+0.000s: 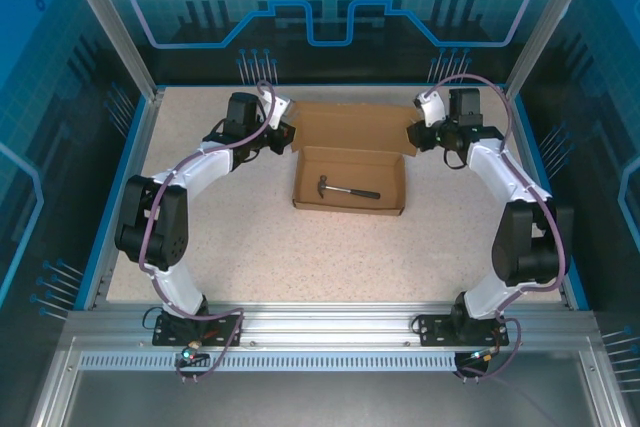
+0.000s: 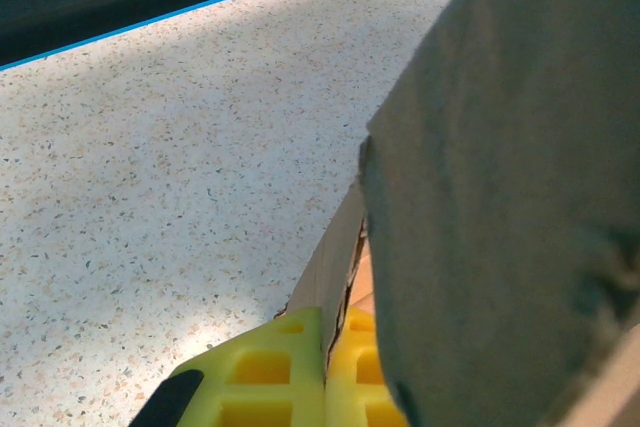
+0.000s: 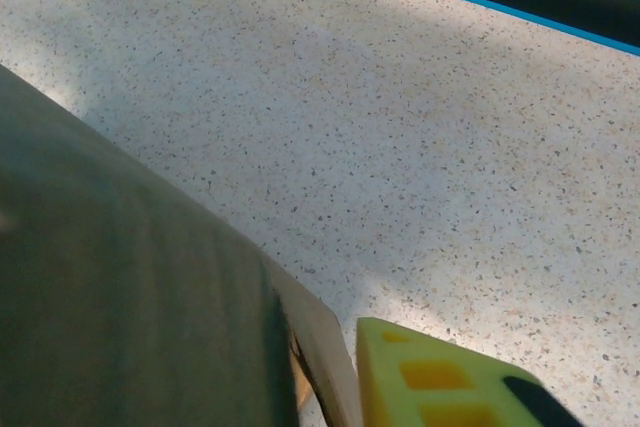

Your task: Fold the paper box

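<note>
I am pinching the left rear corner of the paper box in my left gripper, fingers pressed together on cardboard. My right gripper is sitting against the opposite corner; I cannot tell its grip. The box is lying mid-tabletop, a hammer inside.

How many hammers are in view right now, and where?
1. The hammer lies on the floor of the open box, near its middle, with the head toward the left and the handle pointing right. The box's walls could hide another small one.
</note>
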You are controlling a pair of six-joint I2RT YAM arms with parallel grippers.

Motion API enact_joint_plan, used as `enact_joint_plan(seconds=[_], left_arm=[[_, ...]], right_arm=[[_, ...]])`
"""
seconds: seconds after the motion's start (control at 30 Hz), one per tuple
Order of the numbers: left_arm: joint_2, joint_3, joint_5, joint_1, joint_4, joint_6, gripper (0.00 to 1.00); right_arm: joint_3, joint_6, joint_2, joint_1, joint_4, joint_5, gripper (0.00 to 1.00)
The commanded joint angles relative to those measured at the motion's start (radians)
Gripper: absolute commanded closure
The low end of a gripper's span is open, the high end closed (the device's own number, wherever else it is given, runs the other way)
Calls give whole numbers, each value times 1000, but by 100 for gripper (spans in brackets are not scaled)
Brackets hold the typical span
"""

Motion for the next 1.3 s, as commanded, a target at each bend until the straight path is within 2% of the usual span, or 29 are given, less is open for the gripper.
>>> enact_joint_plan(seconds=[0.0,0.13,0.23,0.57,0.77,0.9,1.03,1.27], left_arm=[[-33,4,9,6,-36,-53,100],[-49,-17,-34,-7,-8,-121,100],[-69,-40,-93,-23,12,-169,100],[-94,-78,-298,-87,76,-360,100],[-77,-47,-417,-127,64,-446,100],[-60,-31,-489,-152,61,-493,100],[-47,-19,-510,-156,67,-519,100],[-24,-18,-555,-167,118,-514,100]], right_arm=[[-45,54,-26,-8,56,7,83],[-106,151,-71,19,127,51,89],[-137,223,-103,46,158,133,93],[-138,438,-134,172,153,425,99],[-143,564,-133,222,188,536,98],[-122,621,-114,243,200,563,99],[-95,632,-90,242,205,566,99],[-90,602,-67,235,308,506,99]])
